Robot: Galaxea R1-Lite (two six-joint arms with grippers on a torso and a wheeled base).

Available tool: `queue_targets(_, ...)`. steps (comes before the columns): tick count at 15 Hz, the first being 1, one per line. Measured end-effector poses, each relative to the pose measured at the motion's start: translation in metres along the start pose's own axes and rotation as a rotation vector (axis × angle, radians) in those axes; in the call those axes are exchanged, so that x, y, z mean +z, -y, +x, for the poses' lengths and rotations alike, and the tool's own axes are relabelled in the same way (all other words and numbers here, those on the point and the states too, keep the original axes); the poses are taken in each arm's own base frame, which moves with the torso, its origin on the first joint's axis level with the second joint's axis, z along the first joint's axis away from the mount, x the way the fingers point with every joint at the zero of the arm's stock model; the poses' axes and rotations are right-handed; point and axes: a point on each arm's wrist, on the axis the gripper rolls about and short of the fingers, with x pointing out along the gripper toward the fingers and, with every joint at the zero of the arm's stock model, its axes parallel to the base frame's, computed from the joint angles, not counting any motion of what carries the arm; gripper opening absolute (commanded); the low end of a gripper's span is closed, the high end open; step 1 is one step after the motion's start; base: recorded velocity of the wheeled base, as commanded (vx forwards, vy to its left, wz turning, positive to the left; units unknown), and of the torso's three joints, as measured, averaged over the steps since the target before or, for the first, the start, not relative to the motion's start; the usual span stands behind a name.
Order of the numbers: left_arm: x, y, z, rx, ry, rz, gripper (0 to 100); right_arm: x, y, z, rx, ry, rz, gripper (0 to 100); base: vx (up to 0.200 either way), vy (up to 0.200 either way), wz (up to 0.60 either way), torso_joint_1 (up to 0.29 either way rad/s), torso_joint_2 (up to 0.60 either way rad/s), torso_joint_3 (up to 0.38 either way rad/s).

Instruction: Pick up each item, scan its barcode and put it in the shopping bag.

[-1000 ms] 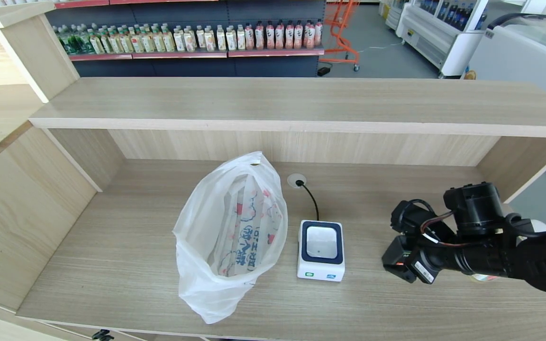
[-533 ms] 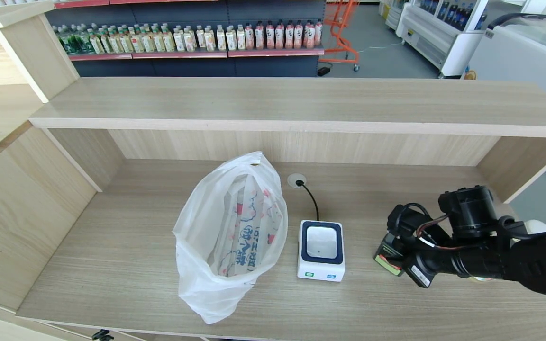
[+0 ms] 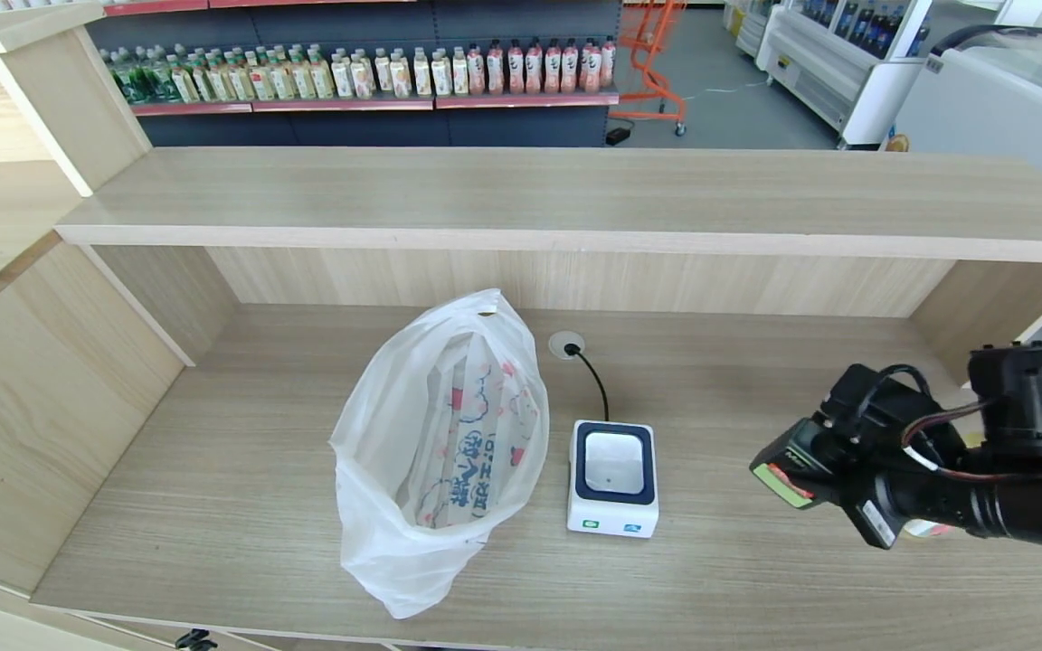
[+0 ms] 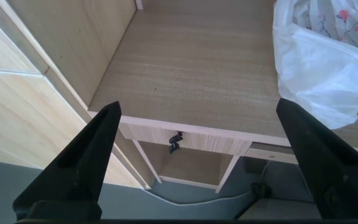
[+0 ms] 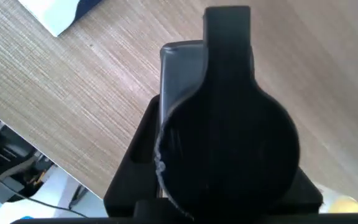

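Note:
My right gripper (image 3: 781,472) hangs above the counter to the right of the scanner (image 3: 612,476), shut on a small dark box (image 3: 776,475) with a green and red face turned toward the scanner. In the right wrist view the box (image 5: 178,74) shows as a grey slab under one dark finger (image 5: 227,37). The white shopping bag (image 3: 438,452) stands open left of the scanner with nothing inside. My left gripper (image 4: 197,165) is open, held up in front of the counter, away from the bag (image 4: 328,68).
The scanner's black cable (image 3: 593,380) runs to a hole in the counter (image 3: 213,470). A round item (image 3: 926,529) lies partly hidden under my right arm. Wooden walls close the left and back sides, with a raised shelf (image 3: 521,194) above.
My right gripper with the box first edged left toward the scanner, then pulled back to the right and rose slightly; the box's green and red face now shows more.

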Motion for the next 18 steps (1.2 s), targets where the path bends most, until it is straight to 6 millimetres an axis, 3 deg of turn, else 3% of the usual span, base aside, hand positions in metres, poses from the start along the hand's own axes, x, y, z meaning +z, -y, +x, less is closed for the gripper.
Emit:
queue_targets(2, 0.0, 0.0, 0.0, 0.0, 0.0, 0.0, 100, -0.011, -0.003, -0.035, -0.099, 0.056, -0.1, 0, 0.0, 0.0, 0.0, 0.0, 0.0, 0.0)
queue_targets(3, 0.0, 0.0, 0.0, 0.0, 0.0, 0.0, 100, -0.014, -0.003, -0.05, -0.196, 0.118, -0.23, 0, 0.0, 0.0, 0.0, 0.0, 0.0, 0.0)
queue_targets(6, 0.0, 0.0, 0.0, 0.0, 0.0, 0.0, 100, -0.012, -0.002, -0.073, -0.361, 0.191, -0.536, 0, 0.0, 0.0, 0.0, 0.0, 0.0, 0.0)
queue_targets(8, 0.0, 0.0, 0.0, 0.0, 0.0, 0.0, 100, -0.009, -0.004, -0.079, -0.34, 0.267, -0.785, 0, 0.0, 0.0, 0.0, 0.0, 0.0, 0.0)
queue_targets(10, 0.0, 0.0, 0.0, 0.0, 0.0, 0.0, 100, -0.005, -0.008, -0.082, -0.35, 0.4, -1.316, 0, 0.0, 0.0, 0.0, 0.0, 0.0, 0.0)
queue_targets(12, 0.0, 0.0, 0.0, 0.0, 0.0, 0.0, 100, -0.002, -0.016, -0.081, -0.367, 0.558, -1.721, 0, 0.0, 0.0, 0.0, 0.0, 0.0, 0.0)
queue_targets(15, 0.0, 0.0, 0.0, 0.0, 0.0, 0.0, 100, -0.011, -0.04, -0.073, -0.211, 0.909, -1.954, 0, 0.0, 0.0, 0.0, 0.0, 0.0, 0.0)
queue_targets(18, 0.0, 0.0, 0.0, 0.0, 0.0, 0.0, 100, -0.007, -0.049, -0.072, -0.223, 1.142, -2.011, 0, 0.0, 0.0, 0.0, 0.0, 0.0, 0.0)
